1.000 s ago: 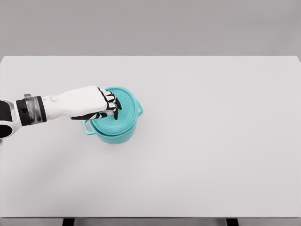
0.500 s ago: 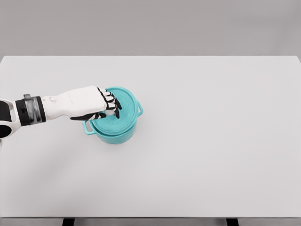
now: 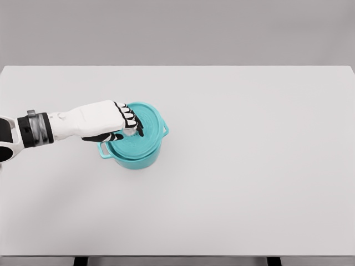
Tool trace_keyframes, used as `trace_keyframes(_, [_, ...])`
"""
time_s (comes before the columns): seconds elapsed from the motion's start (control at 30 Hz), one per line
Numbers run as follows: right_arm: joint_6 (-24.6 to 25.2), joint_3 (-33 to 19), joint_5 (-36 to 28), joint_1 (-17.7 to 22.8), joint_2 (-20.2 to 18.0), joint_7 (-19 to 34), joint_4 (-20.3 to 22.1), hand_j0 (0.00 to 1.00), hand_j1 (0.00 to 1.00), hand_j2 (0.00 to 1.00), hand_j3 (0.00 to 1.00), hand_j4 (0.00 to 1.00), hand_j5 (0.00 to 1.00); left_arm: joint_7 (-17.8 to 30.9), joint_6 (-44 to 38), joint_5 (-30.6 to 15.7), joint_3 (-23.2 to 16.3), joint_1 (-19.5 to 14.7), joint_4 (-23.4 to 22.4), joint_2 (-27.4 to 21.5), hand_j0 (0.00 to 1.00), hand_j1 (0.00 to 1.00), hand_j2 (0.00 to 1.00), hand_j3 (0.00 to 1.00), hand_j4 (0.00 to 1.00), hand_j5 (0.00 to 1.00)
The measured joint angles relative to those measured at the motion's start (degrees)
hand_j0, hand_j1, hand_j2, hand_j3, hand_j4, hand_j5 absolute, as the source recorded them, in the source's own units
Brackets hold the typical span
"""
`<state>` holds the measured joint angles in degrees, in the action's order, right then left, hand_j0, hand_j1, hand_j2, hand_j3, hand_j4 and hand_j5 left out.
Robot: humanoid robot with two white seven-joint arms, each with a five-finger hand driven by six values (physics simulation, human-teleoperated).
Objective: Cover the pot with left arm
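Observation:
A teal pot (image 3: 136, 155) with two side handles stands on the white table, left of the middle. A matching teal lid (image 3: 147, 128) lies flat on top of it. My left hand (image 3: 128, 126) reaches in from the left and rests over the lid's middle, its black-and-white fingers curled around the lid's knob, which is partly hidden under them. The right arm does not show.
The white table (image 3: 249, 166) fills most of the view, with its front edge at the bottom and a grey wall behind. Nothing else stands on it.
The left hand has shifted very slightly up and to the left over the lid. The pot and lid have stayed where they were.

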<state>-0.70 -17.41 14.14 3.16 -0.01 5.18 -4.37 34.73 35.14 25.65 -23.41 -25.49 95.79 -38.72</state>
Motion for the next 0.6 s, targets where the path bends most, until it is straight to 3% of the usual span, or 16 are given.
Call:
trace_keyframes(0.23, [0.0,0.0,0.0,0.0,0.0,0.0,0.0,1.00,1.00,1.00,1.00,1.00,1.00,0.0,0.0,-0.2,0.2,-0.3,0.0,-0.1,0.66,0.66,0.66,0.66,0.66,0.66])
trace_keyframes(0.6, [0.0,0.0,0.0,0.0,0.0,0.0,0.0,1.00,1.00,1.00,1.00,1.00,1.00,0.0,0.0,-0.4,0.4,-0.4,0.1,-0.1,0.75,0.75,0.75,0.75,0.75,0.75])
